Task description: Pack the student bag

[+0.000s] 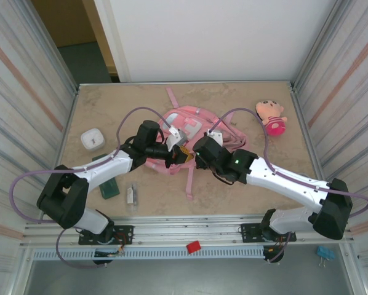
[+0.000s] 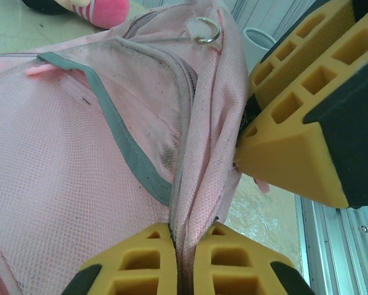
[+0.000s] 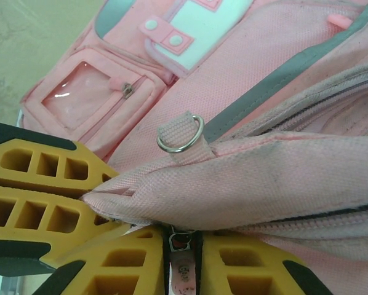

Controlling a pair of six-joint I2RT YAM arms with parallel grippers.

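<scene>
Gripping lower edge of student bag [image 1: 187,132], flat at centre of top view. left gripper [image 2: 184,238] clenched on pink fabric beside zip. right gripper [image 3: 181,243] part open around zipper pull [image 3: 183,258]. Judged early, zip-opening step; how far zip is parted unclear. Nothing seen packed: doll [image 1: 272,117] upper right, white box [image 1: 93,139] and green item [image 1: 109,184] left, all 3 outside bag.

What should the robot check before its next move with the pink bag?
1. Left gripper pinching fabric of the student bag: ok.
2. Right gripper closed on the zipper pull: not yet.
3. Zipper path free of folds: cannot tell.
4. Doll lying apart from the student bag: ok.
5. Bag opening wide enough for packing: cannot tell.
</scene>
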